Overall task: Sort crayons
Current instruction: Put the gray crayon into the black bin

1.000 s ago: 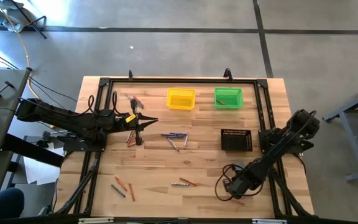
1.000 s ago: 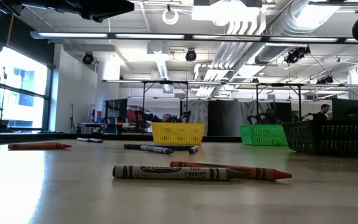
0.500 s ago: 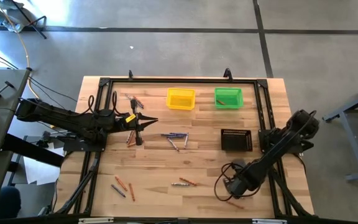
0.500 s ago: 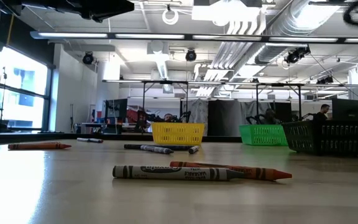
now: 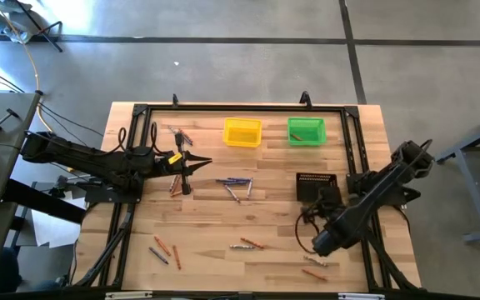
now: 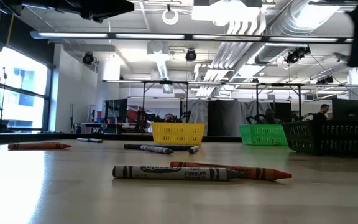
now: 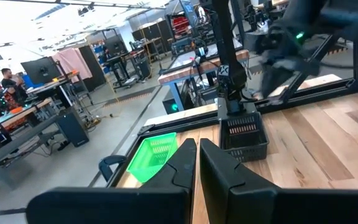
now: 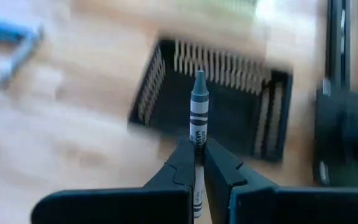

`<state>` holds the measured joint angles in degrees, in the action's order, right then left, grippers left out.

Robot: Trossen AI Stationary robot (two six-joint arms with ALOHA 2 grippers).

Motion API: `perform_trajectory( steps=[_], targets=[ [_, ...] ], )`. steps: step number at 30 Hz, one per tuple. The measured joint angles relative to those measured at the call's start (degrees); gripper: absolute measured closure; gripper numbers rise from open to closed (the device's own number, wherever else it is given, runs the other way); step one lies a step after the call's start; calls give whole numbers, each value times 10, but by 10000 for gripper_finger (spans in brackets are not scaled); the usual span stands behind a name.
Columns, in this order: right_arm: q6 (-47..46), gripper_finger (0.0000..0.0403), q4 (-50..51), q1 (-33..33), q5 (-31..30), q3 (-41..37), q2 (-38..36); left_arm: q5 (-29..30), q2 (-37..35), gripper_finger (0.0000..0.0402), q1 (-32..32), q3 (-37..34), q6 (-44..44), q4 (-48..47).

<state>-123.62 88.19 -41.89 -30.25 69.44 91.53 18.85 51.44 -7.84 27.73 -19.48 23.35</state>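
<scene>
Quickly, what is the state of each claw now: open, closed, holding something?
Left claw: closed, holding nothing.
Right claw: closed on a grey crayon.

Counted on the wooden table (image 5: pixel 223 225): one yellow square mesh bin (image 5: pixel 242 132), one green square mesh bin (image 5: pixel 307 130), one black ribbed plastic tray (image 5: pixel 316 187), two dark robot arms, and roughly twenty thin wax crayons (image 5: pixel 233 185), though overlapping clusters prevent certainty.

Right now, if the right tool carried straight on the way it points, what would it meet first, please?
Probably the black ribbed tray: the right tool, shut on a grey crayon, points at it, though depth is unclear.
</scene>
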Motion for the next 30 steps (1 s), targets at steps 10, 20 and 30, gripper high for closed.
perform_trajectory(
  steps=[10, 20, 30],
  targets=[
    [32, 400, -13, 113, -23, -133, 0, -1, 0, 392, 0, 0, -2, -7],
    [86, 399, -101, 134, -10, -168, 0, 0, 0, 392, 0, 0, -2, -16],
    [92, 327, -100, 134, -6, -168, 0, 0, 0, 392, 0, 0, -1, -17]
  ],
)
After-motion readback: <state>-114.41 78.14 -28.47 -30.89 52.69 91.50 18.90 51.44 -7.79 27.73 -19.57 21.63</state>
